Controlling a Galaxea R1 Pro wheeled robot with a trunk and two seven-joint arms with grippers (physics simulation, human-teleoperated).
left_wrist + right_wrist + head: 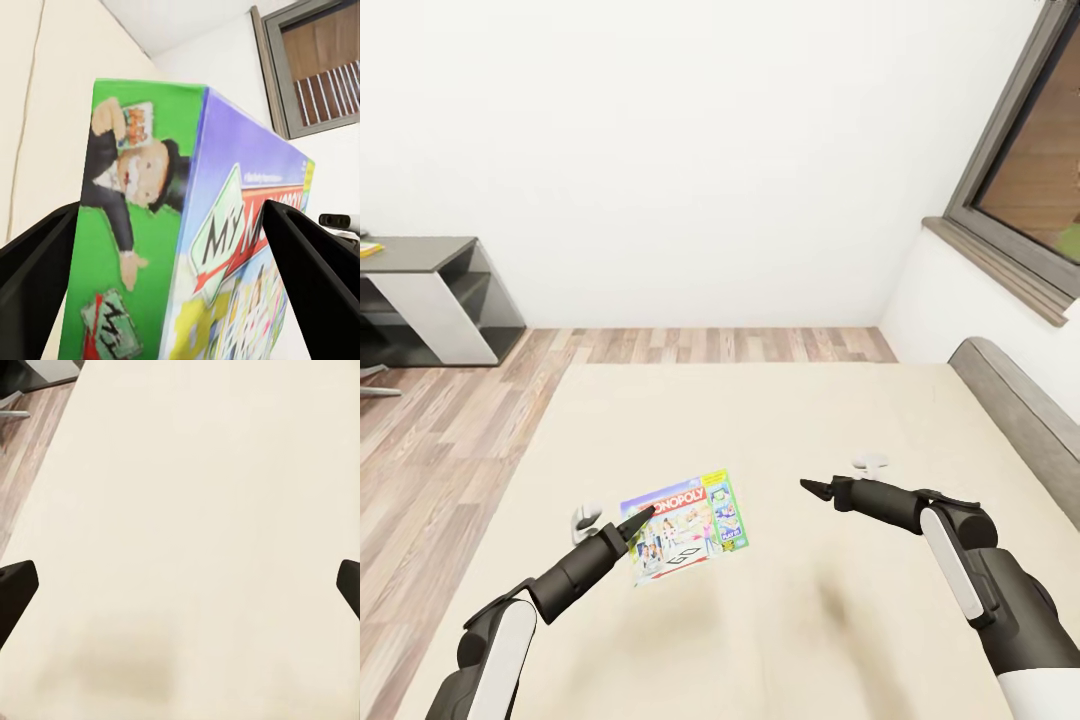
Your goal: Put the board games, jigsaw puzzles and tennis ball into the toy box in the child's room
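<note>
A white-green Monopoly board game [685,527] hangs tilted a little above the beige bed [810,420]. My left gripper [639,517] grips its left edge. The left wrist view shows the same game [187,247] close up, its green side and purple front wedged between the two dark fingers [34,270]. My right gripper [815,487] hovers open over bare mattress to the right of the game, with nothing between its fingers. In the right wrist view its fingertips [16,585] stand far apart over the mattress.
A grey headboard [1020,400] runs along the bed's right side under a dark-framed window [1025,170]. A low dark-grey cabinet [435,300] stands at the far left on the wood-plank floor [420,440]. A white wall closes the far end.
</note>
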